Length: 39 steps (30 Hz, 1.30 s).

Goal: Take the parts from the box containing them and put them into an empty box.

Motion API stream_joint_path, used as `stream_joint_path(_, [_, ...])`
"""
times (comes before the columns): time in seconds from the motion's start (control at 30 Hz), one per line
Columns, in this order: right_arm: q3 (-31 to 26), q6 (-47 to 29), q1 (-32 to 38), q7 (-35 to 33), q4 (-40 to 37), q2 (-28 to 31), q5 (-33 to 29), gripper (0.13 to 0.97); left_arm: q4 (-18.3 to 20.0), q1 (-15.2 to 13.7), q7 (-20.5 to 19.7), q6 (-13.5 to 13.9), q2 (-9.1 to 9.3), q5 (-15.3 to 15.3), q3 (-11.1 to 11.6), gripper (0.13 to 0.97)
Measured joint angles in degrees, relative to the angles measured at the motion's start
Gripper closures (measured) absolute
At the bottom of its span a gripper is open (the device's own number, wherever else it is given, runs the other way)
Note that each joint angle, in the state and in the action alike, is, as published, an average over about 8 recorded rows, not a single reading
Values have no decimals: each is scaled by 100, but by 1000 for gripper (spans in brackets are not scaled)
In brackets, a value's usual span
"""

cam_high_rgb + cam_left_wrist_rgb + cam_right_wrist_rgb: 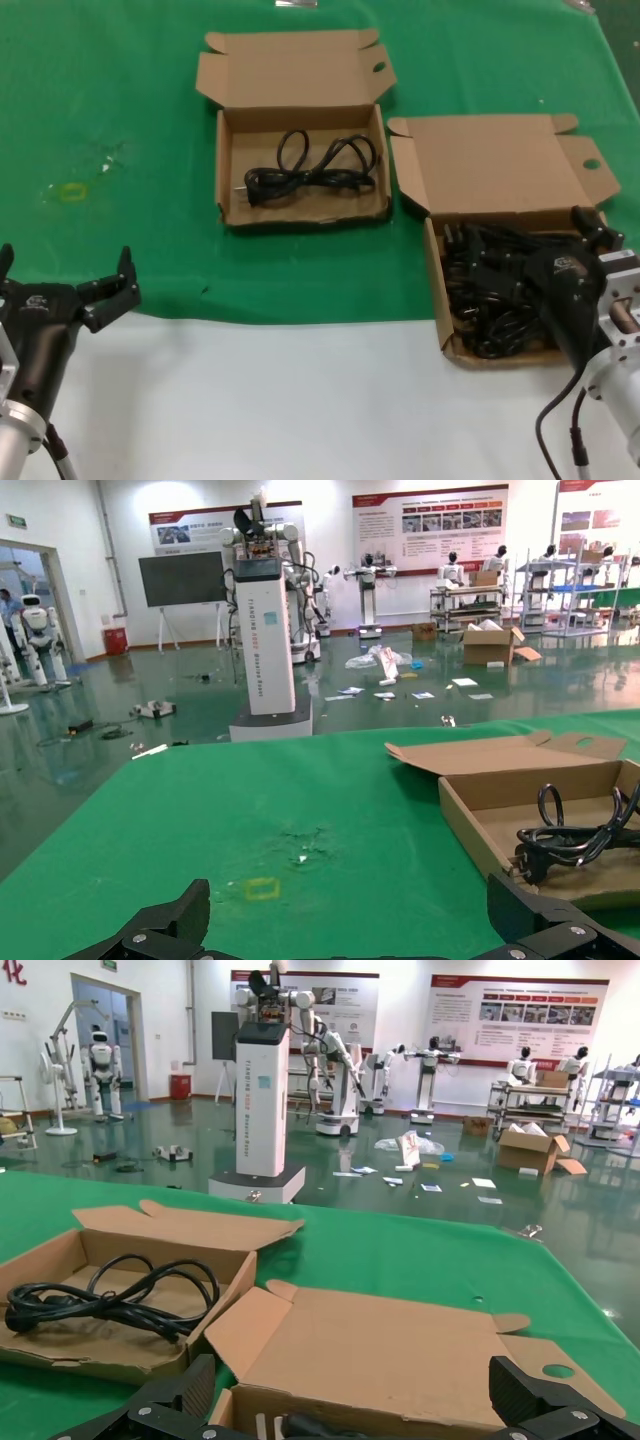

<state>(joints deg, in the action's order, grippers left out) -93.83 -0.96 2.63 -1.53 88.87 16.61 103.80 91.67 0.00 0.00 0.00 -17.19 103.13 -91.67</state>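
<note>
The right gripper [598,228], a black two-fingered claw on a black and silver wrist, hangs over the far right part of the squarish brown cardboard box [436,262] that holds a tangled heap of thin black power cords [492,290]. Its fingers stand wide apart with nothing between them. The heap lies directly below and to the inner side of this gripper, filling most of the tray; whether any fingertip touches a cord cannot be told. This box's open lid [490,165] lies flat on the green cloth [120,120] just beyond the gripper, and in the right wrist view the lid [390,1345] spreads out right in front of the two fingers [545,1395].

The wider, shorter brown cardboard box [228,160] sits farther out and toward the left of the right gripper, well apart from it. One looped black power cord [310,170] already rests on its floor, and its lid is folded back flat beyond it.

The left gripper [105,285] hovers well above the near edge of the green cloth, well to the left of both boxes, its fingers spread wide and empty. From the left wrist view, the wider box [480,815] with its single cord [575,835] lies ahead and off to the inner side.
</note>
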Motion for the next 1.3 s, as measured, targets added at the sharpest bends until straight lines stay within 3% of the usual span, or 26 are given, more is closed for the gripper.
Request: stream_joint_path(1.3, [1, 0, -1, 0, 1, 0, 0, 129, 0, 0, 0, 0, 0, 0, 0, 132])
